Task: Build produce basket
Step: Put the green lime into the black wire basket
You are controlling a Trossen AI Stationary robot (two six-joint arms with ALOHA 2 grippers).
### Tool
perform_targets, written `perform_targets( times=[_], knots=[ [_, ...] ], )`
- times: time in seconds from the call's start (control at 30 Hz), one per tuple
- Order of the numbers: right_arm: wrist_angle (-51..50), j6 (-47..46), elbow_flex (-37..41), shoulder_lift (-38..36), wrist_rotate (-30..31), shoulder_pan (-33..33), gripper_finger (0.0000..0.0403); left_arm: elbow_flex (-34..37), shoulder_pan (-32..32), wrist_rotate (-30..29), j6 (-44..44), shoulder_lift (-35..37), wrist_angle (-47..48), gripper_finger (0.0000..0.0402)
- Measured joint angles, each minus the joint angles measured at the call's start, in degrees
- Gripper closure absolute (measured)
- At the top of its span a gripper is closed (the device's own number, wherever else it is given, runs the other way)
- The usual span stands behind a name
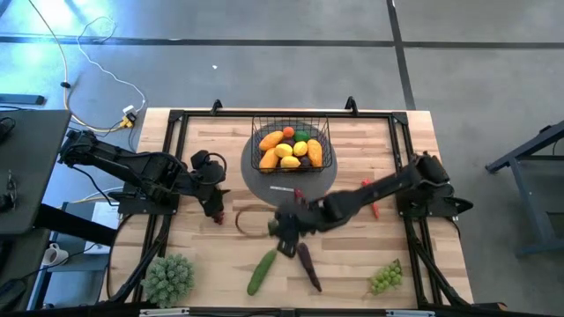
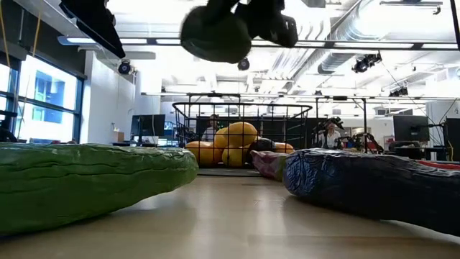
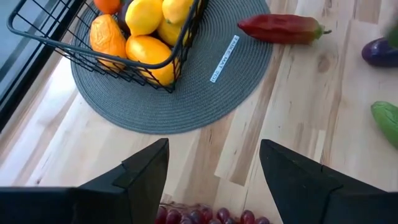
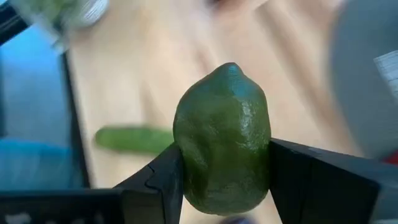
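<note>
At the centre of the high view the right gripper (image 4: 225,180) has its fingers clamped on a lime (image 4: 222,140), while the left gripper (image 3: 214,171), left of centre, gapes empty.

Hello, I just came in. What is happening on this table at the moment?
The robot is filling a wire basket with toy produce. The right gripper holds a lime between its fingers, lifted above the table in front of the grey mat. The left gripper is open and empty, hovering at the mat's left side over some purple grapes. The basket already holds several yellow and orange fruits. A cucumber, an eggplant, a chili and green grapes lie on the table.
</note>
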State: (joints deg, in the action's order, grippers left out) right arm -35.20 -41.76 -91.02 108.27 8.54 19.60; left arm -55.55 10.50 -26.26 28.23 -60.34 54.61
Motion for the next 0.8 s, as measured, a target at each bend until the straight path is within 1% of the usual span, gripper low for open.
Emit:
perform_targets(
  times=[0.2, 0.3, 0.4, 0.47, 0.57, 0.8],
  knots=[
    [-5.1, 3.7, 0.0, -4.7, 7.1, -5.9, 0.0248, 0.0, 0.0, -1.0, -0.8, 0.5, 0.0, 0.0159],
    [-8.5, 4.7, 0.0, -6.9, 10.7, -9.2, 0.0248, 0.0, 0.0, -4.9, -1.2, 1.1, -0.9, 0.0159],
    [-11.7, 5.1, 0.0, -9.0, 13.8, -13.1, 0.0248, 0.0, -0.4, -9.8, -3.4, 2.0, -2.1, 0.0159],
    [-13.5, 6.6, 0.0, -9.8, 15.3, -15.8, 0.0248, 0.0, -0.8, -12.1, -4.4, 2.6, -2.8, 0.0159],
    [-15.1, 9.6, 0.0, -10.4, 15.6, -20.3, 0.0248, 0.0, -2.2, -14.2, -7.3, 3.4, -4.8, 0.0159],
    [-16.8, 16.5, 0.0, -9.6, 14.9, -30.0, 0.0248, 0.0, -6.7, -15.3, -14.1, 4.7, -7.6, 0.0159]
  ],
)
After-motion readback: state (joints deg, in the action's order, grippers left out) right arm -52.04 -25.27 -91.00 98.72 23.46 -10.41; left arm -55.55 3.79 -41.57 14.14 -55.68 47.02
